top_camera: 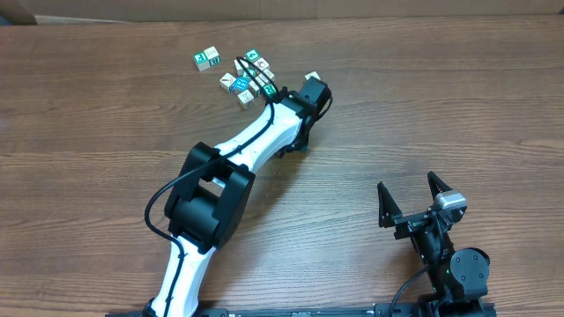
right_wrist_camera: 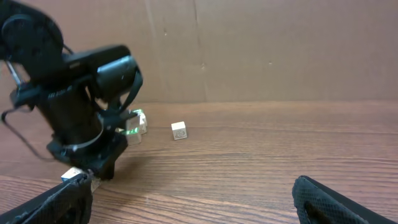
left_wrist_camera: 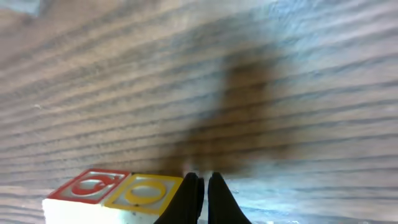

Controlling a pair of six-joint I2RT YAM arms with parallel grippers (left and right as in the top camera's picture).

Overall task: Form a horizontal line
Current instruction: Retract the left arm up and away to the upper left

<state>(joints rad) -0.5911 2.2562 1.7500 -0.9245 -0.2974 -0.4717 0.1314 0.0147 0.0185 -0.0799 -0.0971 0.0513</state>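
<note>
In the left wrist view two cubes sit side by side, one with a red-framed top and one with a yellow-framed top, forming a short row. My left gripper is shut and empty, tips down at the table just right of the yellow-topped cube. In the overhead view the left wrist hides these two cubes. An irregular bunch of cream-and-teal cubes lies just left of that wrist. My right gripper is open and empty, far from the cubes; its fingers also show in the right wrist view.
Two cubes lie together apart at the far left of the bunch, another beside the left wrist. A loose cube shows on the table past the left arm. A cardboard wall stands behind the table.
</note>
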